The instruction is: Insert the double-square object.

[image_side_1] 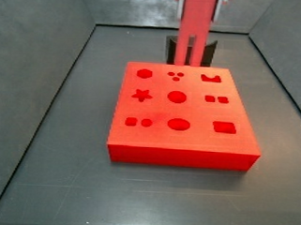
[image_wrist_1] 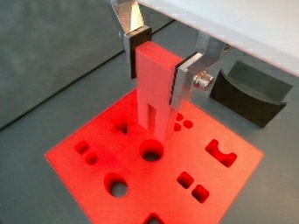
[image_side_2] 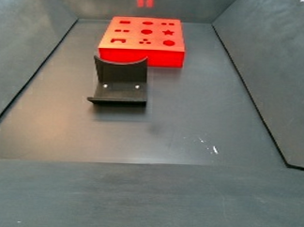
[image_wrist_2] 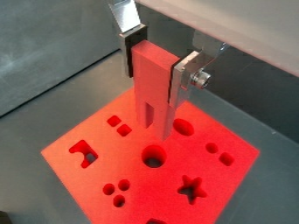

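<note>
My gripper (image_wrist_1: 163,59) is shut on the double-square object (image_wrist_1: 156,83), a slim red peg with a slot in its lower end, held upright between the silver fingers (image_wrist_1: 191,77). Both wrist views show this grip (image_wrist_2: 160,61), with the peg (image_wrist_2: 152,92) hanging over the red board (image_wrist_2: 152,171) with shaped holes. In a side view the peg (image_side_1: 197,27) hangs above the board's far edge (image_side_1: 184,121), apart from it. In a side view only the peg's lower tip (image_side_2: 146,1) shows, over the board (image_side_2: 144,42). The gripper's body is cut off in both side views.
A dark grey curved stand (image_side_2: 120,81) sits on the floor beside the board, towards that camera; it also shows in a wrist view (image_wrist_1: 251,89). Dark walls (image_side_1: 61,82) slope up around the dark floor (image_side_2: 154,134).
</note>
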### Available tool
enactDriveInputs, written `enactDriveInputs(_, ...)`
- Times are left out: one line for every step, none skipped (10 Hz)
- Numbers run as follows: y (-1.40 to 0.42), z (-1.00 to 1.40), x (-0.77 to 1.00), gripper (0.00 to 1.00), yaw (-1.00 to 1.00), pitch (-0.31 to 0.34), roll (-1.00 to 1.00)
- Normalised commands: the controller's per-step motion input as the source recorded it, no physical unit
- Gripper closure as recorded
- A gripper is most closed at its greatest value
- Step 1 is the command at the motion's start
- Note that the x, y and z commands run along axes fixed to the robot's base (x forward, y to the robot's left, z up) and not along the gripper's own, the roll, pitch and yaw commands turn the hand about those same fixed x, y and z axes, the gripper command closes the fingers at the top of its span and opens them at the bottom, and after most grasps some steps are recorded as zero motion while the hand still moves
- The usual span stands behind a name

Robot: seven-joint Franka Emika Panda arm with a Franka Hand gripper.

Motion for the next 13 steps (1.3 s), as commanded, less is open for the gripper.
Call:
enactDriveInputs(-0.15, -0.56, 0.92, 1.0, 0.05, 0.083, 0.28)
enactDriveInputs(0.0, -0.69, 0.48, 1.0, 0.0, -0.12, 0.0)
enactDriveInputs(0.0, -0.4, 0.3, 1.0, -0.02, -0.134, -0.04)
enactDriveInputs(-0.03, -0.15, 0.13, 1.0, 0.0, 0.0, -0.03)
enactDriveInputs(0.0, -0.07, 0.54, 1.0, 0.0, -0.067, -0.12)
enactDriveInputs(0.07, -0.04, 0.98, 1.0, 0.17, 0.003, -0.02)
enactDriveInputs(0.03, -0.17, 0.94, 1.0, 0.25, 0.026, 0.07)
enactDriveInputs(0.1, -0.15, 0.98, 1.0, 0.24, 0.076, 0.12)
enactDriveInputs(0.02, -0.18, 0.97, 1.0, 0.24, 0.061, 0.09)
enactDriveInputs(0.0, -0.2, 0.96, 1.0, 0.24, 0.067, 0.1)
enactDriveInputs(-0.06, -0.17, 0.63, 1.0, 0.13, 0.114, 0.2)
enactDriveInputs(-0.15, -0.17, 0.49, 1.0, 0.01, 0.147, 0.23)
enactDriveInputs(-0.16, -0.18, 0.51, 1.0, 0.0, 0.169, 0.25)
